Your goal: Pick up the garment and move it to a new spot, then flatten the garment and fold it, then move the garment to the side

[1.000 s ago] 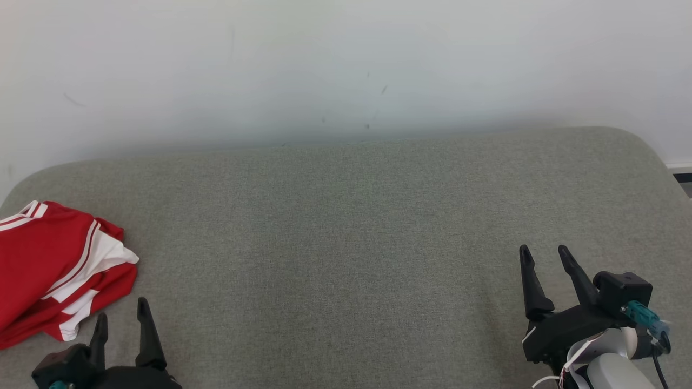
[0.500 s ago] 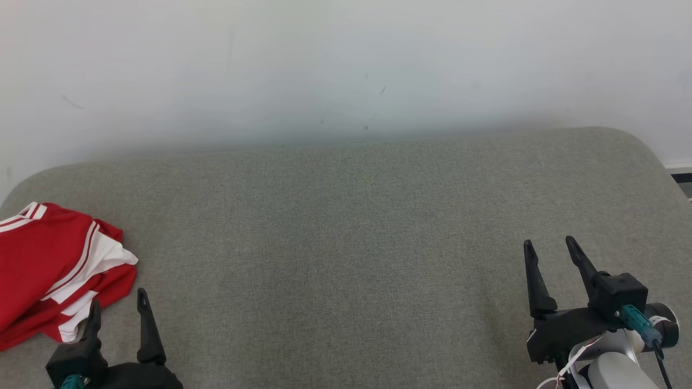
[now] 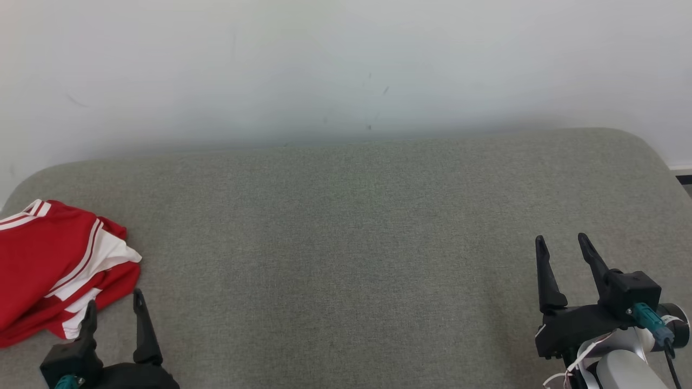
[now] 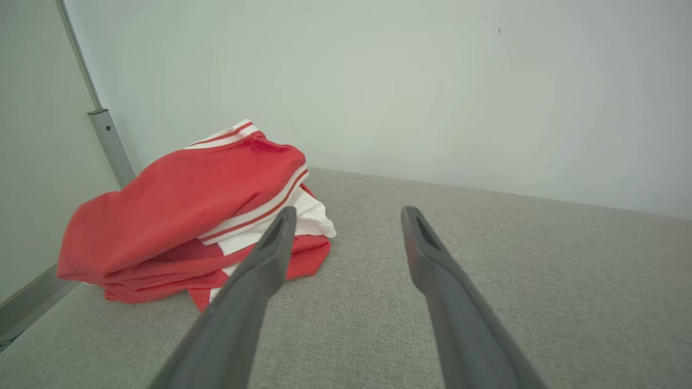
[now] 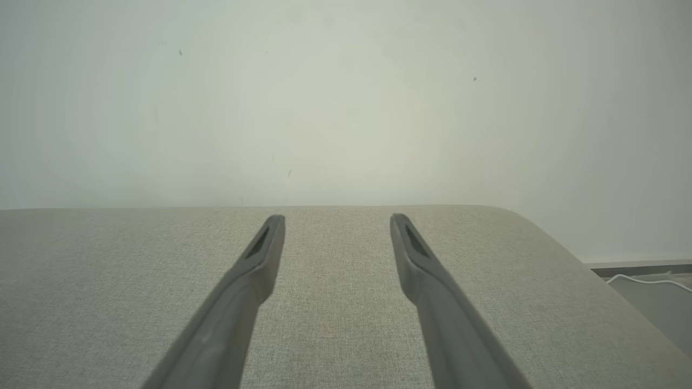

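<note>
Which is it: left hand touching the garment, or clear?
Clear. In head and left wrist views, left hand overlaps garment edge, but no contact.

No readable text, labels, brands, numbers or signs in any view.

Left claw [image 3: 113,301], right claw [image 3: 561,241]: both spread, empty.
</note>
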{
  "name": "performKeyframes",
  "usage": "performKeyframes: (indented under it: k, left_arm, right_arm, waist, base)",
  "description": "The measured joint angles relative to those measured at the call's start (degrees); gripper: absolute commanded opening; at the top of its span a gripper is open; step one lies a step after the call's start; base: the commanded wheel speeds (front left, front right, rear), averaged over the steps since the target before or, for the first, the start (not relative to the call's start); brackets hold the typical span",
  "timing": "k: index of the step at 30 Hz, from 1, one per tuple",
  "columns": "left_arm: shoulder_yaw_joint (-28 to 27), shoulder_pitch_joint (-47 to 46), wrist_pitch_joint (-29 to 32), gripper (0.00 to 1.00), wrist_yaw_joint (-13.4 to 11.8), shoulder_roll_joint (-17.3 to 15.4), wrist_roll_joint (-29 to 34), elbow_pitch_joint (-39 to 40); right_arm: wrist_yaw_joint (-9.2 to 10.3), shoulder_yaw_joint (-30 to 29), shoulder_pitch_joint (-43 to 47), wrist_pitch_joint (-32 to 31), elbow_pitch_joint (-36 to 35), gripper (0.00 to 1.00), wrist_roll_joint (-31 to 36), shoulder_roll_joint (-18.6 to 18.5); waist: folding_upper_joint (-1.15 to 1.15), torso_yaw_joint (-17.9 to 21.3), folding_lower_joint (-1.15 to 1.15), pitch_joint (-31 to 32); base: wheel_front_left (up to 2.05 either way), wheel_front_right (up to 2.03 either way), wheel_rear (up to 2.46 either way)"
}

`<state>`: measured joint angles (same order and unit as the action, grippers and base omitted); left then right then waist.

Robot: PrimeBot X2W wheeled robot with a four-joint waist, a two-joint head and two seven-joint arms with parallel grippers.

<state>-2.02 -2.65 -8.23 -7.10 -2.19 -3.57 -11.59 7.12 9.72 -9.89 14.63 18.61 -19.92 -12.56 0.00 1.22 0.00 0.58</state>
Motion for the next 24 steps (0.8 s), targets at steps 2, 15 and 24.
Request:
performKeyframes:
  k: [2,15,24]
  left_arm:
    - [0.46,-0.01,0.42,1.00,0.00,0.00,0.01,0.20]
    - [1.11,-0.07,2.24,1.00,0.00,0.01,2.13,1.33]
    - [0.69,0.27,3.70,1.00,0.00,-0.01,2.64,2.56]
  right_arm:
    - [0.00,-0.43,0.16,0.00,-0.09,1.00,-0.07,-0.01]
    - [-0.10,0.29,1.30,0.00,-0.54,1.00,-0.07,0.01]
    - [-1.07,2.18,1.20,0.00,-0.52,1.00,-0.05,0.63]
  waist:
    - [0.00,-0.28,0.00,-0.03]
    - [0.00,-6.17,0.00,-0.02]
    - [0.00,-12.93,0.00,-0.01]
  base:
    - [0.00,0.00,0.00]
    - [0.00,0.00,0.00]
    - [0.00,0.00,0.00]
